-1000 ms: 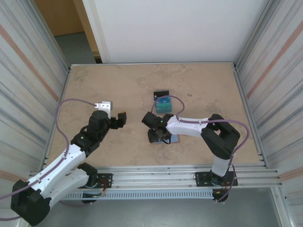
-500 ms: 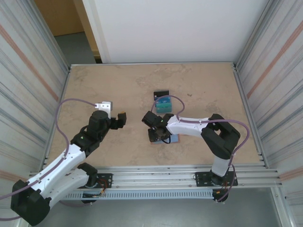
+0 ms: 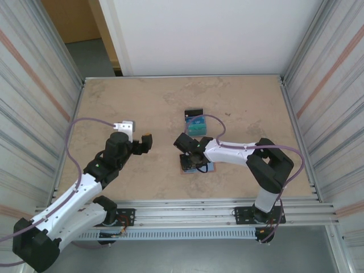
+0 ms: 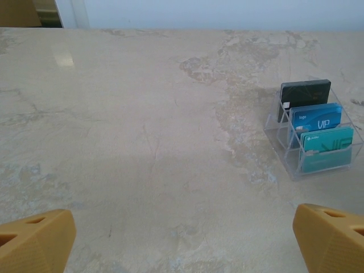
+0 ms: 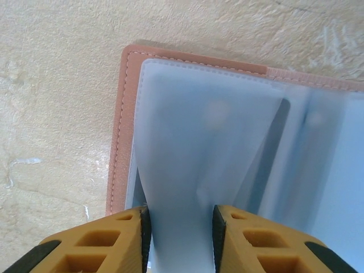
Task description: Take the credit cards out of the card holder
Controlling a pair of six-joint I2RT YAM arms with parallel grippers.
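- From above: the bench [image 3: 142, 102] is a beige, marbled slab. Ribbed metal panels [image 3: 34, 114] stand at 9 and 3 o'clock, a white wall [image 3: 216, 34] at 12, and a slotted metal rail [image 3: 187, 207] runs along the near edge at 6.
- Same view: my left claw [image 3: 136, 134] hangs spread wide over bare stone left of centre, gripping nothing. At its 3 o'clock my right claw [image 3: 192, 160] is down on the card holder [image 3: 209, 168], which lies flat near the middle of the bench.
- At 12 o'clock from the holder, near but apart from it, the credit cards [image 3: 197, 122] stand in a short row.
- Left wrist: pale veined stone runs to the wall at 12 o'clock, with a bright glare patch at 11.
- Same view: my two orange fingers [image 4: 34, 242] sit far apart in the bottom corners. At 3 o'clock a clear rack [image 4: 277, 136] holds the black card [image 4: 305, 94], the blue card [image 4: 317, 116] and the teal card [image 4: 327, 149] upright, one behind another.
- Right wrist: pitted cream stone shows from 9 to 12 o'clock. The holder's stitched salmon edge lies open on it.
- Same view: my right claw stands narrow. A cloudy blue-grey pocket leaf [image 5: 182, 170] rises between the pads and touches both.
- I cannot tell whether a card lies inside.
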